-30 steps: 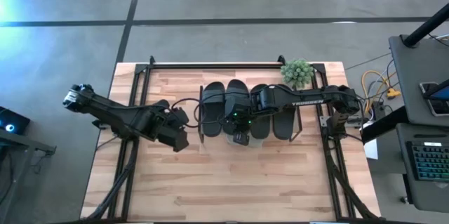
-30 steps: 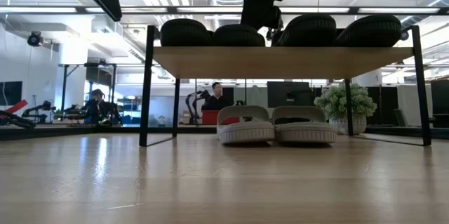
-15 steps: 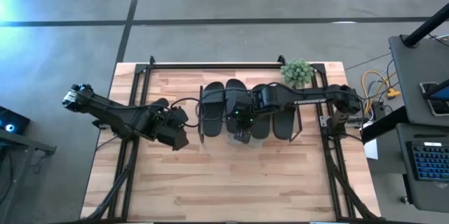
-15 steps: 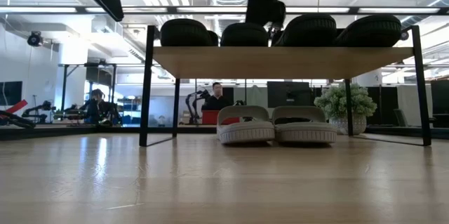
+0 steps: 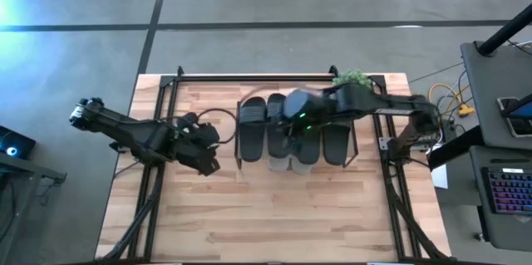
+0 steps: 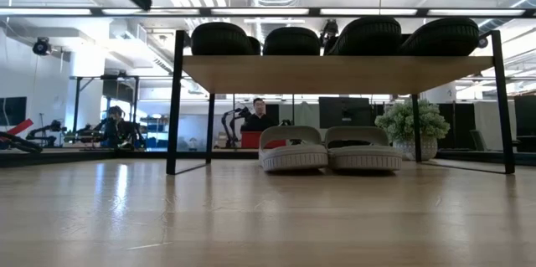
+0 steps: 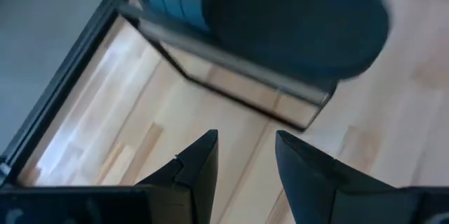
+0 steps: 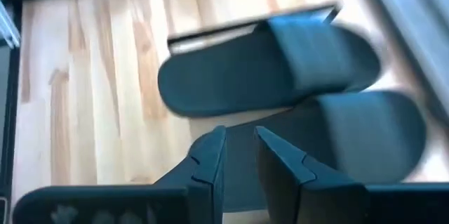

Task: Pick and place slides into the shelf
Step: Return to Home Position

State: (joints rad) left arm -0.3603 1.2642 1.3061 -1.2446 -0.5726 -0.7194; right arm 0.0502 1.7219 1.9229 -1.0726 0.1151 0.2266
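Note:
The shelf (image 6: 335, 74) stands mid-table. Several black slides (image 6: 291, 41) lie side by side on its top board, showing in the high view too (image 5: 252, 128). Two light grey slides (image 6: 293, 148) rest sole-down on the table under the board. My right gripper (image 8: 238, 150) hovers above the black slides (image 8: 259, 76), narrowly open, with nothing between its fingers; in the high view it is a blur over the shelf (image 5: 291, 125). My left gripper (image 7: 245, 157) waits open left of the shelf (image 5: 209, 164), facing the shelf's corner (image 7: 295, 101).
A small potted plant (image 5: 353, 80) stands at the shelf's far right corner and shows behind the shelf in the low view (image 6: 410, 125). Bare wooden tabletop (image 5: 274, 215) lies between the shelf and the near edge. Black frame rails (image 5: 150, 198) run along both table sides.
My right gripper has risen from the black slides on the shelf top, leaving the top of the low view, and has tipped a little. The slides stay lying on the board. Its finger gap looks unchanged.

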